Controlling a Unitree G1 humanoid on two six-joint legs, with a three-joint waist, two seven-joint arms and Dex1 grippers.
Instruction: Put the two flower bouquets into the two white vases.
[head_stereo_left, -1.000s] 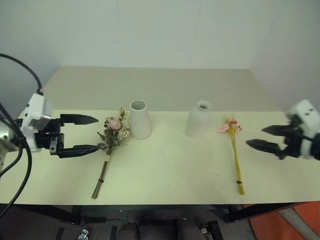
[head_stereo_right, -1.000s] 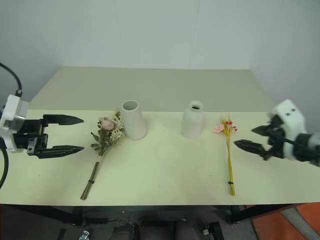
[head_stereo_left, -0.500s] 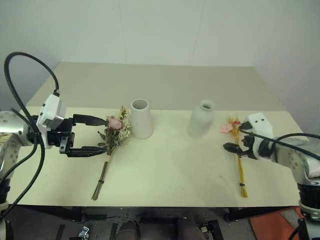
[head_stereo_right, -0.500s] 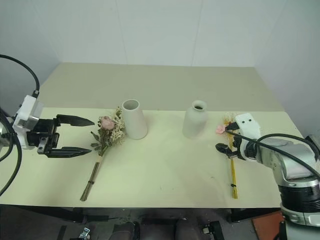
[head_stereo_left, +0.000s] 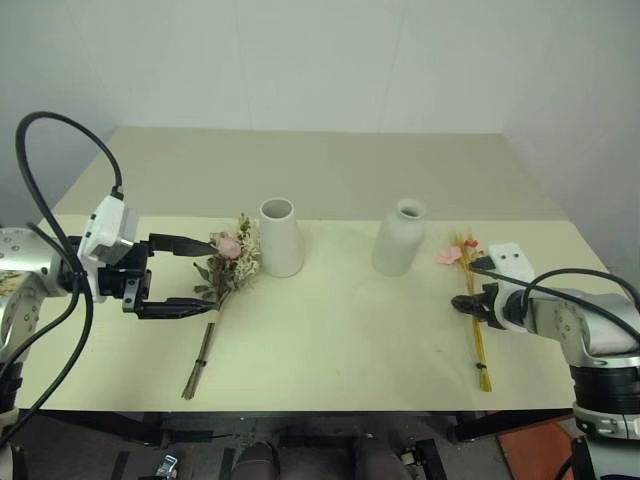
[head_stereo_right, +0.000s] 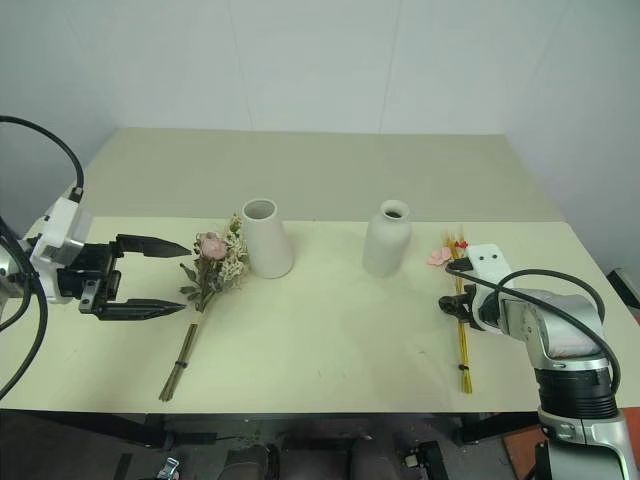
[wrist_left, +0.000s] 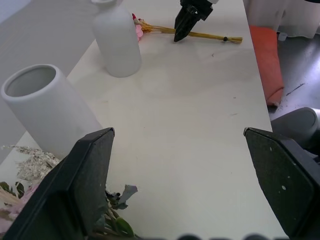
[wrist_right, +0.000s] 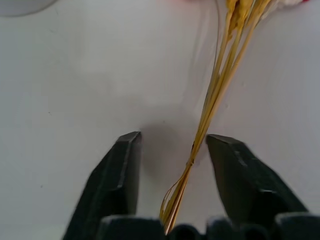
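Table (head_stereo_left: 330, 340): cream top; both bouquets lie flat on it and both vases stand empty, so no flower is placed yet.
Step in hand: the pick-up of both bunches, the right one nearer to a grasp, as I judge.
Cone vase (head_stereo_left: 280, 237): upright, just beside the bushy bouquet (head_stereo_left: 225, 270).
Round vase (head_stereo_left: 398, 237): upright, near the yellow-stemmed bouquet (head_stereo_left: 472, 300).
Left gripper (head_stereo_left: 195, 275): wide open and level, well above the height of the bushy heads (it holds nothing).
Right gripper (wrist_right: 172, 165): tilted down to the table, jaws partly open with the yellow stems between them, nearer one finger; they do not yet pinch.
Next move: I think the right jaws must finish closing on the thin stems, then lift and turn them stem-end down toward the narrow neck.
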